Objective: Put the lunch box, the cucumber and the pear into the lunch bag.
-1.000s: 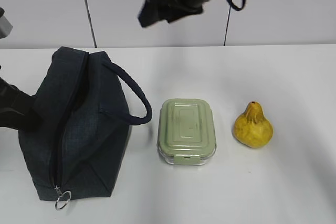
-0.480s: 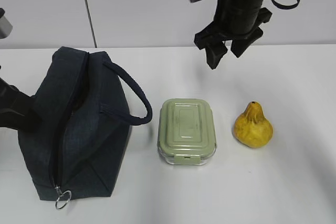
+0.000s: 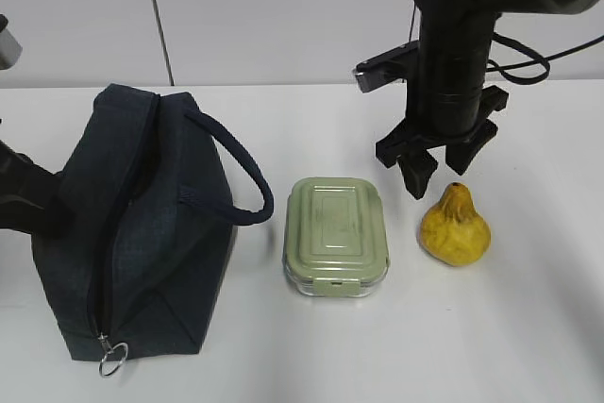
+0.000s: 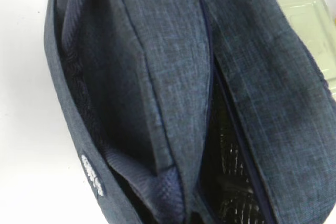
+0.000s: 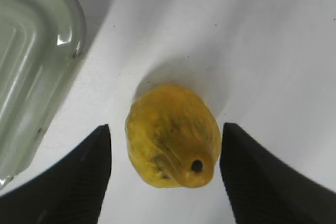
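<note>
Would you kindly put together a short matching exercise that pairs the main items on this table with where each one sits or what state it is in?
Column 1:
1. lunch bag
2. lunch box
3. pear
4. right gripper

Column 2:
A. yellow, lying on the table to the right of the green lid
B. open, fingers on either side of the fruit, above it
C. dark navy, unzipped at the top, on the left
D. closed with a sage-green lid, in the middle

Pairs: 1-C, 2-D, 3-A, 4-B
</note>
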`<control>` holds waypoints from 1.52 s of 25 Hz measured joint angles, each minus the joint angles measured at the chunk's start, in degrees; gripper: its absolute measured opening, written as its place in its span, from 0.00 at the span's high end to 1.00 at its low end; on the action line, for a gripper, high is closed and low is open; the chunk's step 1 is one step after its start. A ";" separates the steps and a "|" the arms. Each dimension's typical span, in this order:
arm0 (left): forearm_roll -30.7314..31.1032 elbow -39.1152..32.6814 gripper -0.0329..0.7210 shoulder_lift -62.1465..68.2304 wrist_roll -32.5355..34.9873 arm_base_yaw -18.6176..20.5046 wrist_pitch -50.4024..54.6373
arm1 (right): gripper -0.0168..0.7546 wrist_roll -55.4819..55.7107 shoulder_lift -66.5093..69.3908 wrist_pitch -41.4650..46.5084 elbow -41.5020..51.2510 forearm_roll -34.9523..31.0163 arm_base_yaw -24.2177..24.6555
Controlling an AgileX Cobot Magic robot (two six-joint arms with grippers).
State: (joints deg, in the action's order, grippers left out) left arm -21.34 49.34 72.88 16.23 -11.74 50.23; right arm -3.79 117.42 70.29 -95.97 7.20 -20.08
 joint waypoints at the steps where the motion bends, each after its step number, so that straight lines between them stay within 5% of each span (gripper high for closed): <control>1: 0.00 0.00 0.95 0.00 0.00 0.00 0.06 | 0.33 0.00 0.00 0.00 0.03 0.04 0.25; 15: 0.06 0.00 0.95 0.00 0.00 0.00 0.06 | 0.35 -0.14 0.00 -0.32 5.44 -1.21 2.49; 22: 0.13 0.00 0.95 0.00 0.00 0.00 0.06 | 0.75 -0.37 0.00 -0.40 5.64 -1.34 2.49; 31: 0.13 0.00 0.95 0.00 0.00 0.00 0.11 | 0.77 -0.37 -8.36 -1.28 5.50 -2.15 2.49; 34: 0.13 0.00 0.95 0.00 0.00 0.00 0.11 | 0.78 -3.46 -13.54 -3.04 4.54 -7.20 1.94; 38: 0.13 0.00 0.95 0.00 0.00 0.00 0.11 | 0.78 -15.64 -18.00 -5.99 2.87 -25.61 -1.26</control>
State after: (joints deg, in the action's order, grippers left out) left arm -21.21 49.34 72.88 16.23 -11.74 50.34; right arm -19.44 99.42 64.30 -93.10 -18.41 -21.35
